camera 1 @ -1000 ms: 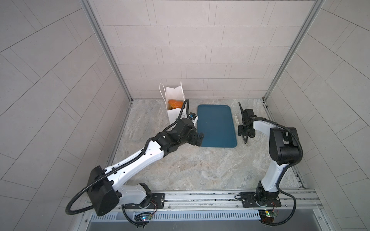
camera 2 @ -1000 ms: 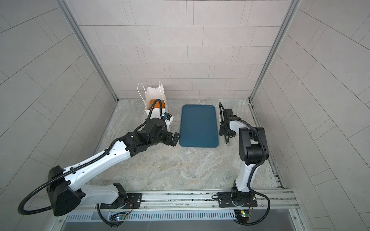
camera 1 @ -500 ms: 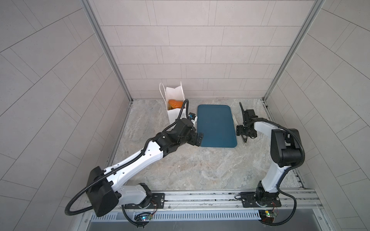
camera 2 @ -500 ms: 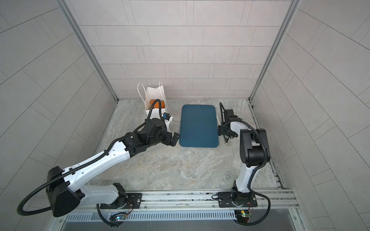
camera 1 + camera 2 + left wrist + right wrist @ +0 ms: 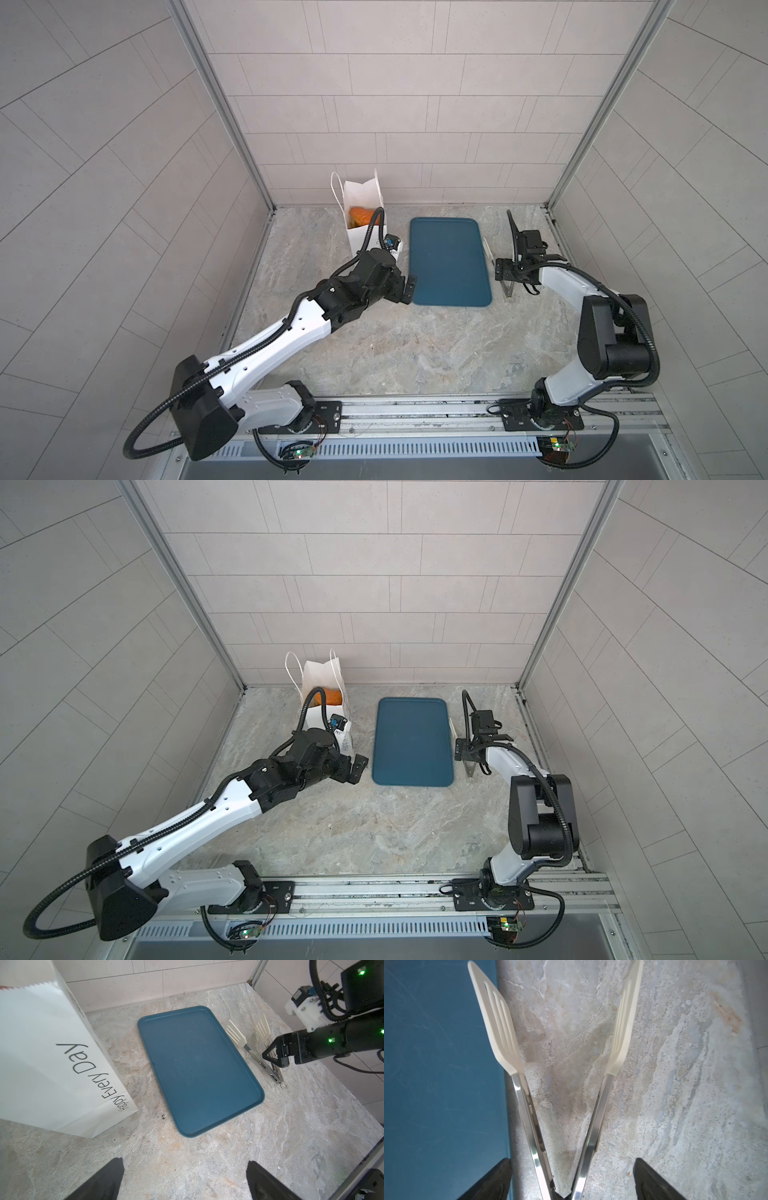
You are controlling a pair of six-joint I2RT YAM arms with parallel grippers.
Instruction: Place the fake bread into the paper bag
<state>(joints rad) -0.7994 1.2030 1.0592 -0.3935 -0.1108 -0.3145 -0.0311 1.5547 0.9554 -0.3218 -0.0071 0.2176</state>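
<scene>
The right gripper (image 5: pixel 272 1057) is being opened wider than before, releasing the white slotted steel tongs (image 5: pixel 500 1028) between its jaws; with orange-brown fake bread (image 5: pixel 360 215) lying in the tall white paper bag (image 5: pixel 52 1064) beside the open left gripper (image 5: pixel 185 1164), a snagged tong arm is being risked on withdrawal.

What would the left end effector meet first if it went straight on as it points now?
Probably the near edge of the flat dark teal tray; how high the left end effector sits is unclear.

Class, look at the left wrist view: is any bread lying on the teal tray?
No, the teal tray shows only its bare blue surface.
</scene>
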